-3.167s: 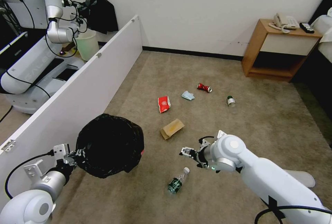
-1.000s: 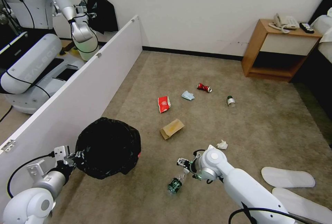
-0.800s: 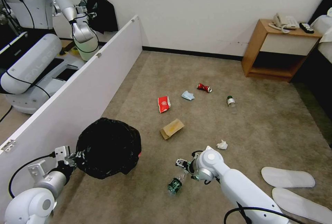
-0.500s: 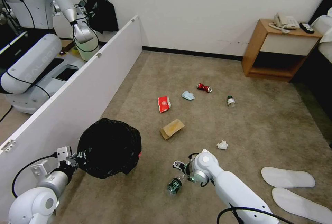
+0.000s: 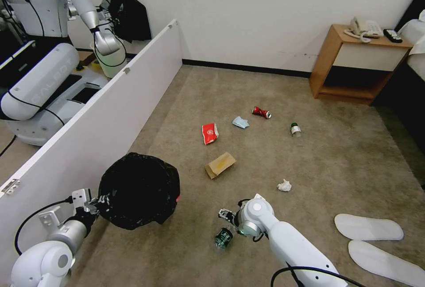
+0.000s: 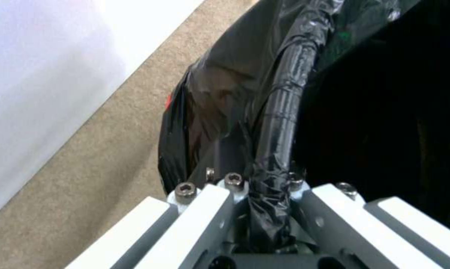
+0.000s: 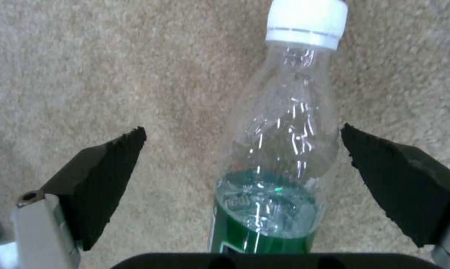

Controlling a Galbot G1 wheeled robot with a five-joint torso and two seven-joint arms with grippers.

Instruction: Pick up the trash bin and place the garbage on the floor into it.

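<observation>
Bag-lined round red trash bin (image 5: 139, 189) pinched up by left gripper (image 5: 91, 201); right gripper (image 7: 245, 175) spread around clear green-labelled plastic bottle (image 7: 277, 160), litter all still on beige carpet floor (image 5: 345, 158).

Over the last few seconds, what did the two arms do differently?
The right gripper came down and back toward the robot to the clear green-labelled plastic bottle on the beige carpet; its open fingers now straddle the bottle, not yet squeezing. The left gripper kept its clamp on the black-bagged red trash bin. The other litter stayed put.
</observation>
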